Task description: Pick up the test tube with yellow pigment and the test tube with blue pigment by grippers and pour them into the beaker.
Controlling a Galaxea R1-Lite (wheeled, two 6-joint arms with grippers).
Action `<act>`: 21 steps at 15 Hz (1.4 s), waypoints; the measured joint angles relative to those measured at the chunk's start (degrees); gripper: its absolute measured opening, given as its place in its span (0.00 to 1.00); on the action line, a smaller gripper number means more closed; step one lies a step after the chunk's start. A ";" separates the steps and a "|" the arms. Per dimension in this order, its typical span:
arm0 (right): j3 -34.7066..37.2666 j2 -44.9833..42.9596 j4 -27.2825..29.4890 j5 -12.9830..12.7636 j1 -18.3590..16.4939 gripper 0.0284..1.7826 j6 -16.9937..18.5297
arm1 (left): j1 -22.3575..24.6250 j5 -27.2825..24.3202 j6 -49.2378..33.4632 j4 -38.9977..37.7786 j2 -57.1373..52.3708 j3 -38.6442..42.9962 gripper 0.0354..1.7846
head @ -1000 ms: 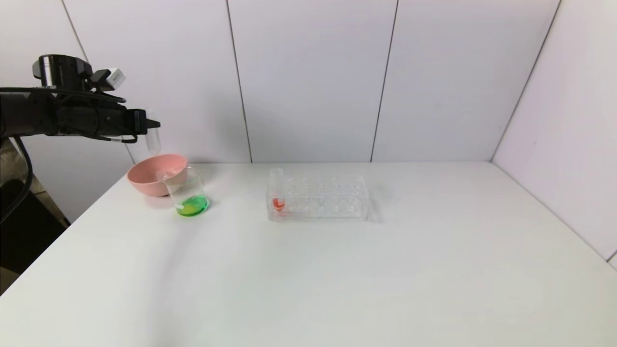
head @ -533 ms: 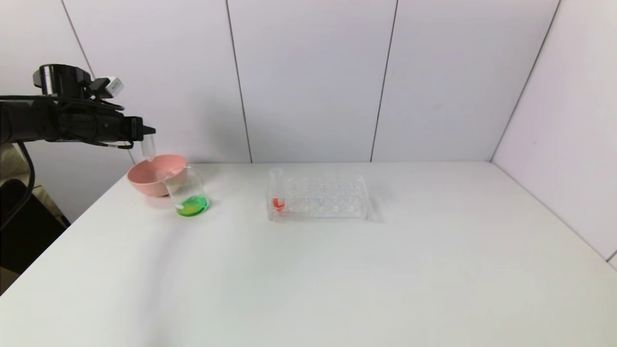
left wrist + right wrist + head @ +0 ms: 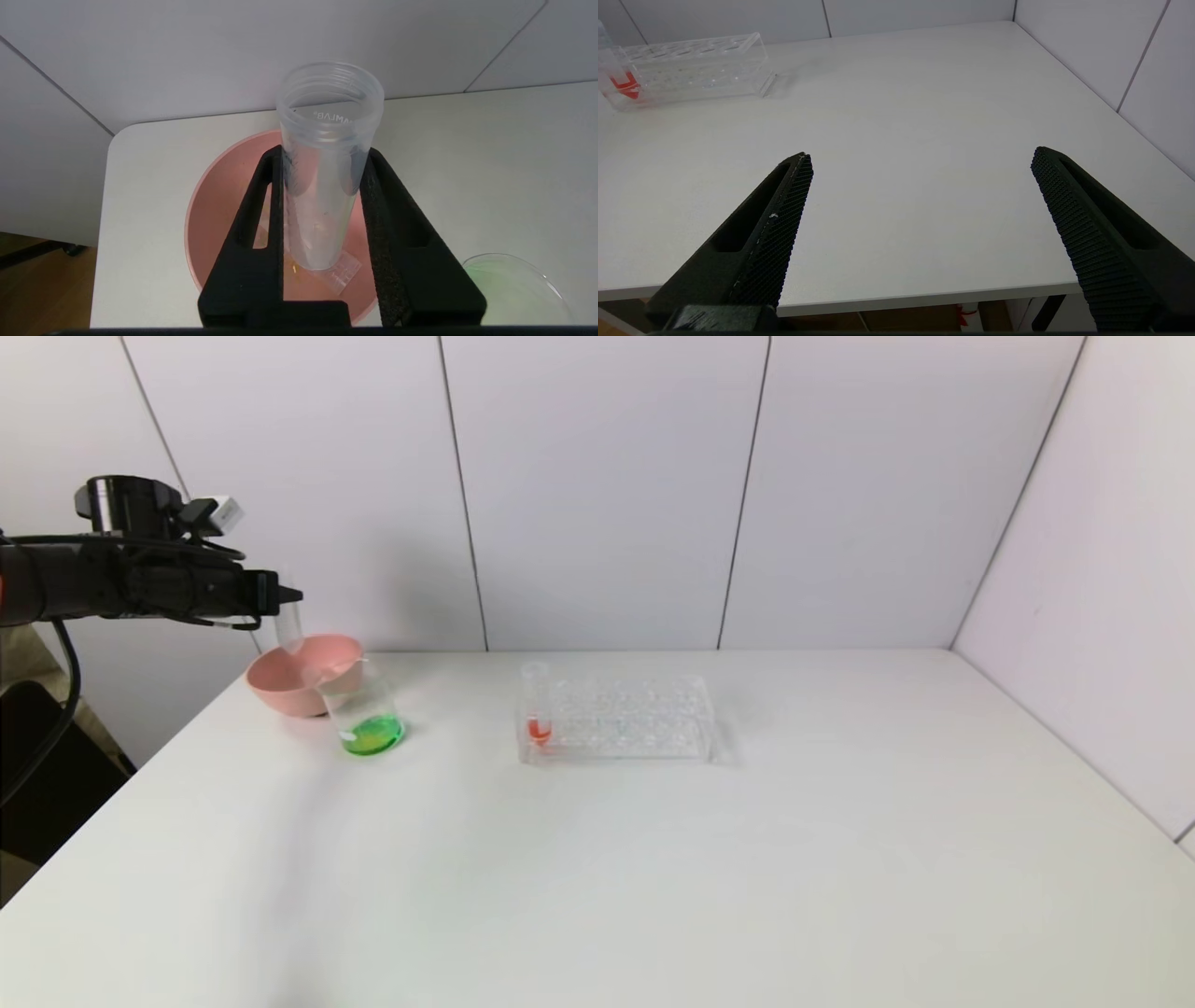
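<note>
White table (image 3: pixel 653 859), grey panel walls. Left gripper (image 3: pixel 322 154) over pink bowl (image 3: pixel 280 686), fingers against an empty clear test tube (image 3: pixel 322 186), upright; can't tell if yellow or blue one. Another empty tube lies in bowl. Beaker (image 3: pixel 366 714) beside bowl, green liquid inside. Red tube in rack (image 3: pixel 625 719). Right gripper (image 3: pixel 920 158) parked at table's near edge, fingers wide apart.
</note>
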 joint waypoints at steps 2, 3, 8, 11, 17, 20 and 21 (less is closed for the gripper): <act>0.00 0.00 0.00 0.00 0.00 0.96 0.00 | 0.00 -0.02 0.02 -0.02 0.32 -0.18 0.43; 0.00 0.00 0.00 0.00 0.00 0.96 0.00 | -0.11 -0.02 0.07 0.01 0.32 -0.20 0.52; 0.00 0.00 0.00 0.00 0.00 0.96 0.00 | -0.15 -0.05 0.13 0.06 -0.72 0.30 0.92; 0.00 0.00 0.00 0.00 0.00 0.96 0.00 | -0.59 -0.05 0.22 0.28 -3.36 0.65 0.99; 0.00 0.00 0.00 0.00 0.00 0.96 0.00 | -2.86 -1.34 0.11 3.54 -20.87 7.40 0.99; 0.00 0.00 0.02 0.00 0.00 0.96 0.00 | -3.78 -4.74 -0.04 4.80 -35.56 16.08 0.99; 0.00 0.00 0.02 0.00 0.00 0.96 -0.02 | -3.89 -6.01 -0.10 5.27 -40.86 19.85 0.99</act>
